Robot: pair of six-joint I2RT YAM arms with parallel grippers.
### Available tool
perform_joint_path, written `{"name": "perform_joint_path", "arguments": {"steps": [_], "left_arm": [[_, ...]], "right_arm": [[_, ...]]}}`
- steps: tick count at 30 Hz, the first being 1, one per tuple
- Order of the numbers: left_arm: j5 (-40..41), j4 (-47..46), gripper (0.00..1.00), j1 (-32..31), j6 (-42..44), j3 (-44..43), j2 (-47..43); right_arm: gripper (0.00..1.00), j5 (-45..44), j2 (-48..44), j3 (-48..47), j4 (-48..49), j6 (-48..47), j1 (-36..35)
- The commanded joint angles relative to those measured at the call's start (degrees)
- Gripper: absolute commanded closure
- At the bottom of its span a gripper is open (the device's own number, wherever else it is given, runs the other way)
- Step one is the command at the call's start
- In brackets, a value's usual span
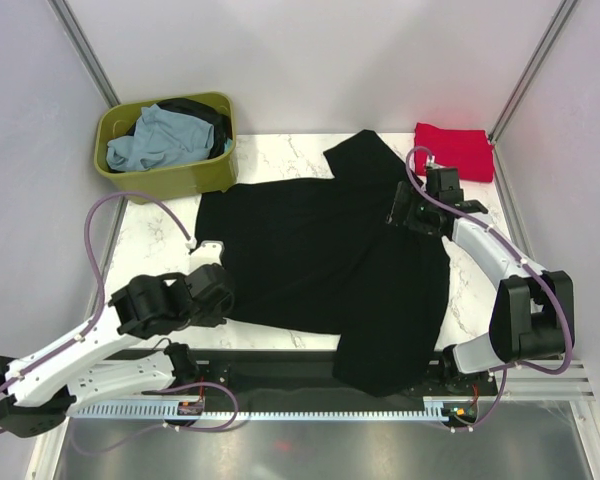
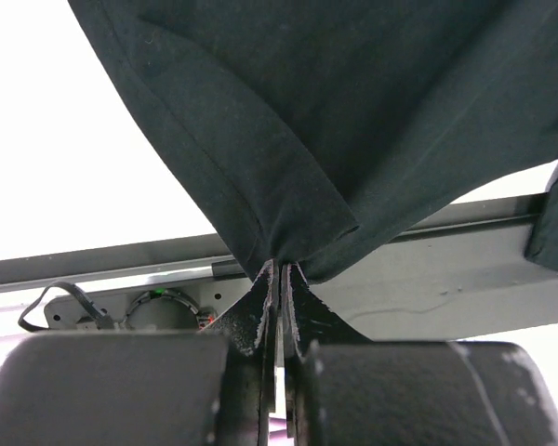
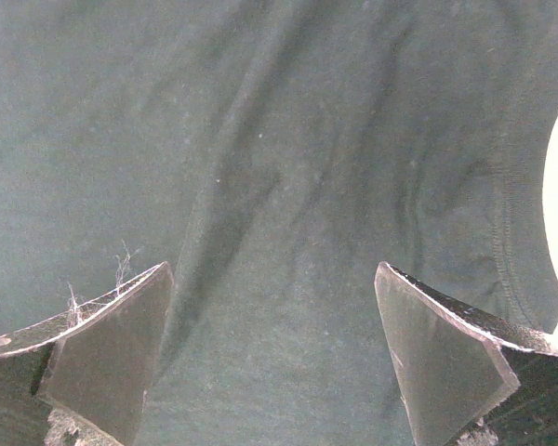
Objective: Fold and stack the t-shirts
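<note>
A large black t-shirt [image 1: 325,260] lies spread over the white marble table, one part hanging over the near edge. My left gripper [image 1: 223,290] is shut on the shirt's left edge; the left wrist view shows the black cloth [image 2: 307,139] pinched between the closed fingers [image 2: 302,297] and lifted. My right gripper [image 1: 408,212] hovers open over the shirt's right side; the right wrist view shows black cloth [image 3: 279,186] between the spread fingers [image 3: 112,344]. A folded red t-shirt [image 1: 454,150] lies at the back right. A pale blue-grey shirt [image 1: 160,140] and a dark one [image 1: 208,118] sit in the tub.
The olive-green tub [image 1: 170,178] stands at the back left corner of the table [image 1: 280,160]. Grey walls close in on both sides. A black rail [image 1: 280,365] runs along the near edge, with both arm bases on it.
</note>
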State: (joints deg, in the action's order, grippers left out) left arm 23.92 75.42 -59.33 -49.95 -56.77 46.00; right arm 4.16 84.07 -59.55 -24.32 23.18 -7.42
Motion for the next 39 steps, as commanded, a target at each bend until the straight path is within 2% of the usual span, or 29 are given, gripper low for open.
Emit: {"name": "perform_joint_path", "arguments": {"steps": [1, 12, 14, 15, 16, 18, 20, 22, 24, 25, 26, 28, 29, 30, 31, 33, 35, 37, 39], "left_arm": [[3.1, 12.7, 0.94, 0.0, -3.0, -3.5, -0.8], [-2.7, 11.9, 0.75, 0.1, 4.6, -2.7, -6.5], [-2.2, 12.6, 0.78, 0.0, 4.1, -2.9, -7.1], [-1.8, 12.6, 0.84, 0.0, 4.0, -2.8, -7.2], [-1.8, 12.6, 0.96, 0.0, 3.8, -2.6, -7.4], [-3.2, 11.4, 0.98, 0.0, 4.1, -1.2, -7.3], [-7.0, 9.3, 0.79, 0.1, 6.4, 0.7, -6.8], [-10.6, 6.1, 0.66, -0.1, 7.1, 3.6, -3.5], [-10.7, 3.3, 0.64, 0.0, 4.9, 6.0, 0.8], [-10.9, -1.1, 0.64, 0.1, 4.4, 7.1, 2.2], [-11.8, -1.4, 0.64, 0.9, 4.3, 6.6, 3.7], [-7.7, -0.2, 0.62, 1.1, 1.2, 4.2, 8.0], [-7.5, -1.7, 0.61, 1.1, -1.3, 2.8, 8.1], [-10.8, -4.8, 0.61, 1.1, -1.3, 2.3, 8.0], [-13.3, -12.1, 0.60, 1.1, -1.1, 2.4, 7.9], [-16.4, -18.6, 0.58, 1.1, 0.8, 3.6, 9.2], [-12.6, -21.5, 0.54, 2.5, 2.0, 5.1, 15.7], [-12.0, -25.4, 0.57, 9.7, 3.7, 7.3, 21.0], [-18.1, -35.5, 0.60, 15.5, 7.2, 12.1, 26.6]], "right_arm": [[0.02, 0.3, -1.1, 1.9, 1.3, 0.3, -1.9], [0.02, 0.8, -5.1, 8.5, 1.2, 0.8, -2.2], [0.02, 0.7, -5.3, 8.6, 0.9, 0.8, -2.2], [0.02, 0.6, -5.4, 8.6, 0.8, 0.8, -2.2], [0.02, 0.7, -5.7, 8.7, 0.8, 1.0, -2.2], [0.02, 0.8, -5.9, 8.8, 0.7, 1.1, -2.3], [0.02, 0.8, -6.2, 9.1, 0.8, 1.0, -2.9], [0.02, 0.5, -6.0, 9.9, 1.2, 1.8, -4.1], [0.02, -0.5, -5.8, 11.1, 1.7, 2.7, -7.2], [0.02, -0.9, -5.8, 11.6, 2.3, 4.3, -8.4], [0.02, -1.9, -5.9, 12.3, 2.6, 5.1, -10.5], [0.02, -3.5, -7.9, 14.6, 3.3, 8.1, -12.4], [0.02, -3.8, -9.0, 15.7, 3.7, 8.9, -14.3], [0.02, -5.2, -10.8, 17.3, 3.9, 9.4, -15.0], [0.02, -5.8, -11.4, 17.8, 3.6, 10.0, -15.6], [0.02, -6.8, -12.3, 19.1, 3.4, 10.7, -16.5], [0.02, -8.5, -11.8, 19.7, 3.7, 11.4, -16.5], [0.02, -10.0, -9.0, 18.5, 3.4, 11.3, -16.5], [0.02, -11.4, -5.2, 16.5, 3.4, 11.2, -16.3]]}}
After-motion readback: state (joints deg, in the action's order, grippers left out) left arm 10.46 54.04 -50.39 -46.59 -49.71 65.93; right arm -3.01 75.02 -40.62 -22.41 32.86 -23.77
